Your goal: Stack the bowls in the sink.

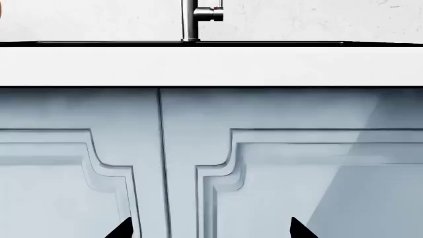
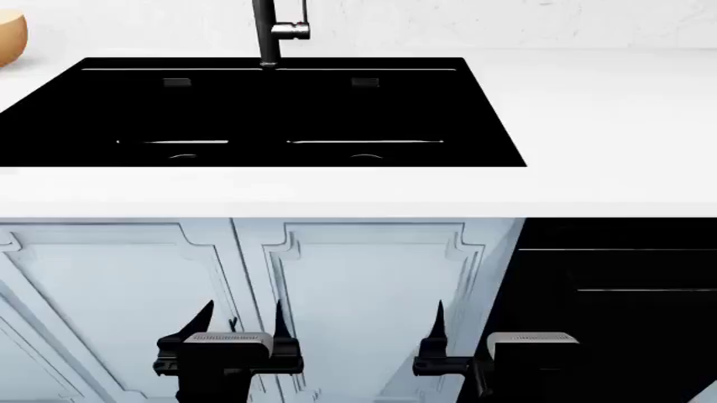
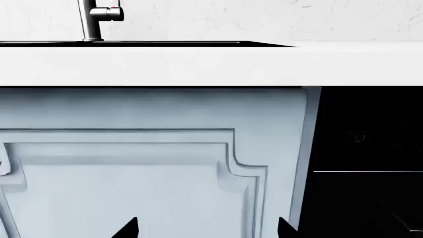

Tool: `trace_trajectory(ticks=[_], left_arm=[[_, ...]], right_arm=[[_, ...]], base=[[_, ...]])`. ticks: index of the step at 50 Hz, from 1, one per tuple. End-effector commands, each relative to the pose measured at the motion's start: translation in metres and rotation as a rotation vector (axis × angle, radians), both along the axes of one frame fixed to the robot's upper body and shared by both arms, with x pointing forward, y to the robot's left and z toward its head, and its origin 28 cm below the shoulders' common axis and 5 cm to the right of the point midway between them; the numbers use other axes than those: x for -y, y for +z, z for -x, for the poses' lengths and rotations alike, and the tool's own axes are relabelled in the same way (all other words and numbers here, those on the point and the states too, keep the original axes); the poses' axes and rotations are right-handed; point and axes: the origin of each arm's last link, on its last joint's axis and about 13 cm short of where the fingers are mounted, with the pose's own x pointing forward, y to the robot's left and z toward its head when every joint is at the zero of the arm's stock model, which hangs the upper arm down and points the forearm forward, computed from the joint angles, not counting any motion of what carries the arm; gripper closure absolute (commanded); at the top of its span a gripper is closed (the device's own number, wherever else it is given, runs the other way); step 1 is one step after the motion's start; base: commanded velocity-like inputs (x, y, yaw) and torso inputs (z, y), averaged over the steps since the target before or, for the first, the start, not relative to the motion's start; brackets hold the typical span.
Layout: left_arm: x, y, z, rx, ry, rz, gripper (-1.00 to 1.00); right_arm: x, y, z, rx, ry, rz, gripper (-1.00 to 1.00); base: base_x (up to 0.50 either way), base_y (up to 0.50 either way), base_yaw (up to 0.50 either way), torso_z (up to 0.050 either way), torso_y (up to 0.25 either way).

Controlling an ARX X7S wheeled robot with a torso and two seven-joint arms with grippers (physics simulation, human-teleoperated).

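Observation:
The black double-basin sink (image 2: 471, 126) is set into the white counter ahead, with two round drains low in its basins. No bowl lies in it. A tan rounded thing (image 2: 9, 38) sits on the counter at the far left, cut off by the frame edge; I cannot tell if it is one of the bowls. No grey bowl is in view. My left gripper (image 2: 241, 312) (image 1: 210, 230) and right gripper (image 2: 473, 319) (image 3: 206, 230) hang below counter height in front of the cabinet doors. Both are open and hold nothing.
A dark metal faucet (image 2: 267, 34) rises behind the sink's middle. The white counter (image 2: 605, 126) stretches right, and its front edge overhangs pale blue panelled cabinet doors (image 2: 358, 285). A black appliance front (image 2: 616, 294) stands to the right of the doors.

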Motion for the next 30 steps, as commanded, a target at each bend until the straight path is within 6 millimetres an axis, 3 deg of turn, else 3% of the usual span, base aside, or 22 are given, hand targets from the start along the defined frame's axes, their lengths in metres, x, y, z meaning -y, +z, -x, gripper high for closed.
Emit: trace_trajectory(ticks=[1, 10, 30], left_arm=[[0.0001, -0.0003, -0.0001, -0.001, 0.0, -0.001, -1.0], [0.0011, -0.0015, -0.0002, -0.015, -0.005, -0.004, -1.0], [0.0016, -0.0032, -0.0018, -0.023, -0.007, -0.006, -1.0]], right_arm=[[-0.0006, 0.0006, 0.0007, 0.003, 0.0, 0.004, -1.0], [-0.0005, 0.0023, 0.0039, 0.013, 0.01, -0.006, -1.0], [-0.0002, 0.002, 0.004, 0.003, 0.018, 0.009, -1.0]], base=[[0.0, 0.0, 0.0, 0.0, 0.0], [0.0, 0.01, 0.0, 0.0, 0.0], [0.0, 0.5, 0.0, 0.0, 0.0]])
